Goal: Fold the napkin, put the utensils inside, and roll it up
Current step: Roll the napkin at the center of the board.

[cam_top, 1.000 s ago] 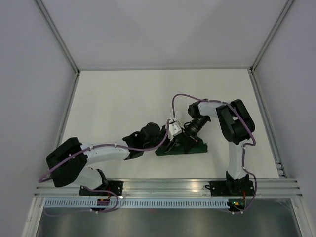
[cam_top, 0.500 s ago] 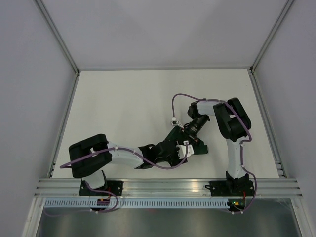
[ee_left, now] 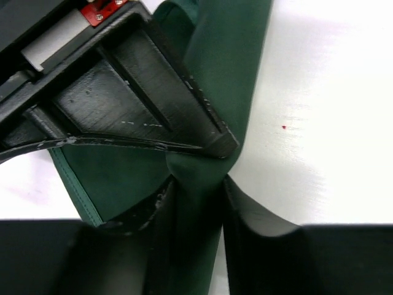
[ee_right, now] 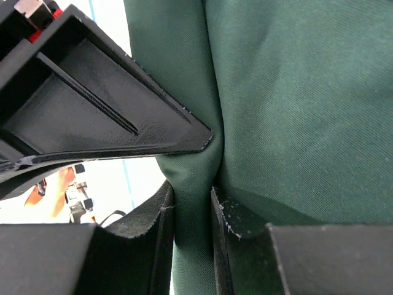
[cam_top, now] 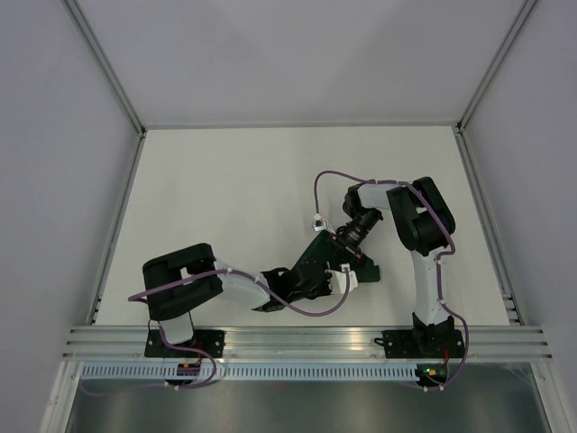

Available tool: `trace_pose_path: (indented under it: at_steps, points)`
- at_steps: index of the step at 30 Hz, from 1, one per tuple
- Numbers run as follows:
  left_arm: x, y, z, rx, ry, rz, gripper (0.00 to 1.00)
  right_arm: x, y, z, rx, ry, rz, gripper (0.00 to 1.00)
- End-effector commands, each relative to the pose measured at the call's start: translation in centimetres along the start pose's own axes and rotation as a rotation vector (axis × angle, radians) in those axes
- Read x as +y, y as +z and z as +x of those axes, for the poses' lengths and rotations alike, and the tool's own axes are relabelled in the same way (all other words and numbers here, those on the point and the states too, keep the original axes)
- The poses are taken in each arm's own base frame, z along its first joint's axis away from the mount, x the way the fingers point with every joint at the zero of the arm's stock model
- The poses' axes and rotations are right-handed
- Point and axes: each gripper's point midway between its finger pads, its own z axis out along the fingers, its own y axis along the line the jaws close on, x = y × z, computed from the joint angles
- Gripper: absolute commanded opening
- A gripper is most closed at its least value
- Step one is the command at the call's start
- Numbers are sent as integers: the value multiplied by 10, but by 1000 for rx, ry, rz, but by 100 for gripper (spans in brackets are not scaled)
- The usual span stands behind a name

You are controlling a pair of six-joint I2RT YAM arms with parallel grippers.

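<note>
The dark green napkin [cam_top: 314,254] lies partly spread, with pinched ridges, on the white table between the two arms. My left gripper [cam_top: 326,275] comes at it from the near side and is shut on a fold of the cloth [ee_left: 227,67]; the left gripper [ee_left: 195,196] pinches a thick ridge between its fingers. My right gripper [cam_top: 347,245] reaches in from the far side, and in the right wrist view the right gripper [ee_right: 193,206] is shut on another ridge of the napkin [ee_right: 301,110]. The utensils are hidden.
A black wedge-shaped gripper part [ee_left: 141,92] presses on the cloth just above the left jaws, and a like one [ee_right: 104,110] sits above the right jaws. The metal rail [cam_top: 306,341] runs along the near edge. Enclosure walls stand left, right and behind.
My left arm has come down and turned at the napkin, and its gripper has opened and shut again on the cloth. The right gripper has kept its hold.
</note>
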Motion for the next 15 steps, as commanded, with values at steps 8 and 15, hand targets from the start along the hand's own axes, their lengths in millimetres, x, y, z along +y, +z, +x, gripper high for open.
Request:
trace_pose_path:
  at_steps: [8,15]
  points:
    - [-17,9,11,41,50,77,8,-46,-8,1,53,-156,162,43]
    - [-31,9,17,51,44,148,2,-28,-31,-15,-19,-178,185,65]
